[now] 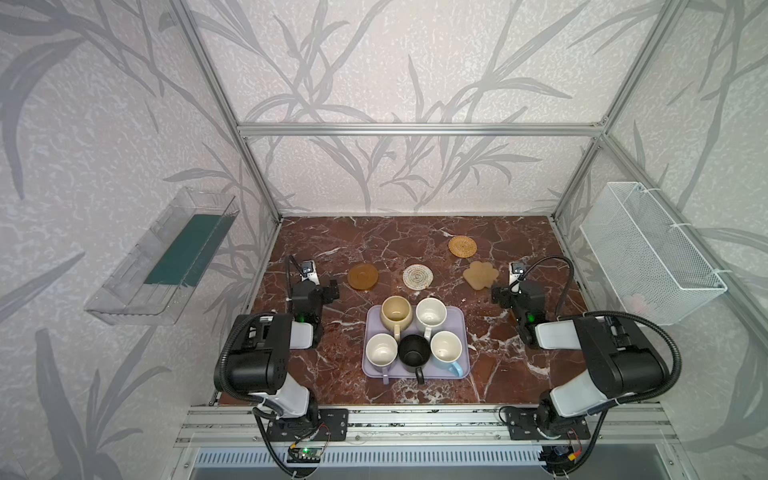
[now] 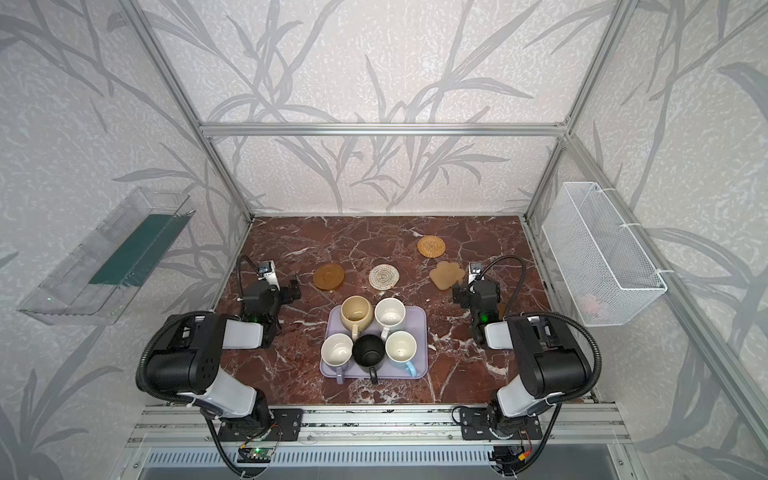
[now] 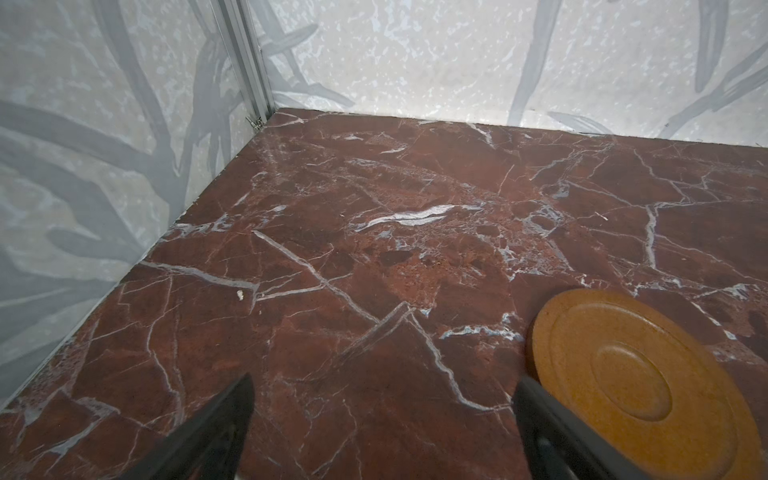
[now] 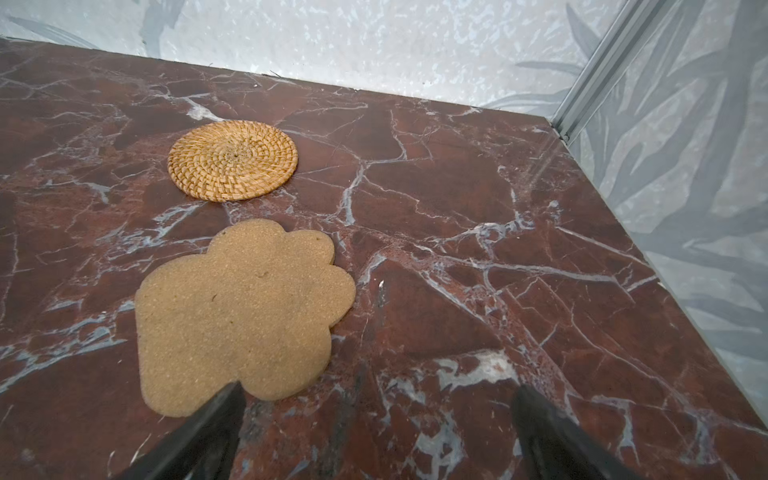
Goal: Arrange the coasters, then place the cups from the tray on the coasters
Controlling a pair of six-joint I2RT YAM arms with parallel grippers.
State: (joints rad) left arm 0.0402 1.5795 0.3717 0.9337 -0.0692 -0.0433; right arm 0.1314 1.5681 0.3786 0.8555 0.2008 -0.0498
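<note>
Looks like square one, honestly. Can spot four coasters loose on the table (image 1: 332, 241) behind the tray (image 1: 456, 321): amber disc (image 1: 363, 276), white woven round (image 1: 417, 276) near it, paw-shaped one (image 1: 481, 274) off to the right, rattan round (image 1: 461, 246) a bit further back. No tidy line to speak of, and nothing parked on any of them. Can't find a fifth for sure. Maybe tucked behind the right arm, but too hidden to call.

Counting five mugs packed close together on the tray: beige mug (image 1: 397, 313) and white mug (image 1: 431, 312) at the back, lilac mug (image 1: 381, 351), black mug (image 1: 414, 353) and light blue mug (image 1: 446, 349) up front, all upright with handles toward the near edge.

Seeing the left hand (image 3: 384, 384) spread wide and empty, low over the table just beside the amber disc. Same deal with the right hand (image 4: 378, 390): spread wide, holding nothing, one finger right at the paw's edge. Not touching it, just above.

So, by my reckoning, zero done. Left to do: sort out the coasters, then ferry all five mugs over, one per coaster.
</note>
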